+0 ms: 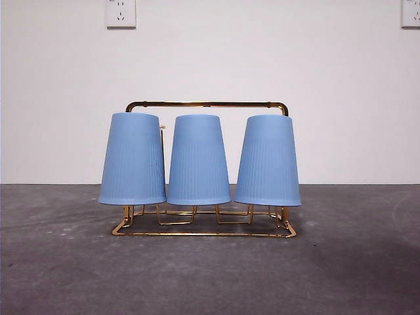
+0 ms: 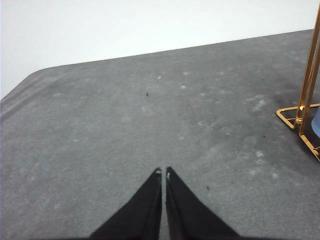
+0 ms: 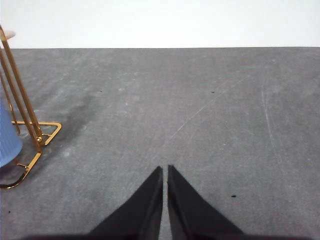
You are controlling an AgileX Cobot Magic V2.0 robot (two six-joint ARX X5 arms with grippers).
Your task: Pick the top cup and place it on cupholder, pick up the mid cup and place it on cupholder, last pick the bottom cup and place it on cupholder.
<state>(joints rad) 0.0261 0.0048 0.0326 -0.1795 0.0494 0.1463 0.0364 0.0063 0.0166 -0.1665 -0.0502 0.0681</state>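
While three cups (image 1: 198, 161) hide its prongs, cupholder (image 1: 207, 104) stands; tools idle.

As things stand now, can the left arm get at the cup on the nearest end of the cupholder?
Probably yes. Only bare table lies between the left gripper, jaws closed, and the cupholder; the cup shows at its end.

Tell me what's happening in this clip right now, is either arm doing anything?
Neither arm is handling anything. Three ribbed light blue plastic cups hang upside down in a row on the shiny gold wire cupholder: the left cup, the middle cup and the right cup. The left gripper and the right gripper are both shut and empty over the grey table, each off to one side of the rack. All three placements look done.
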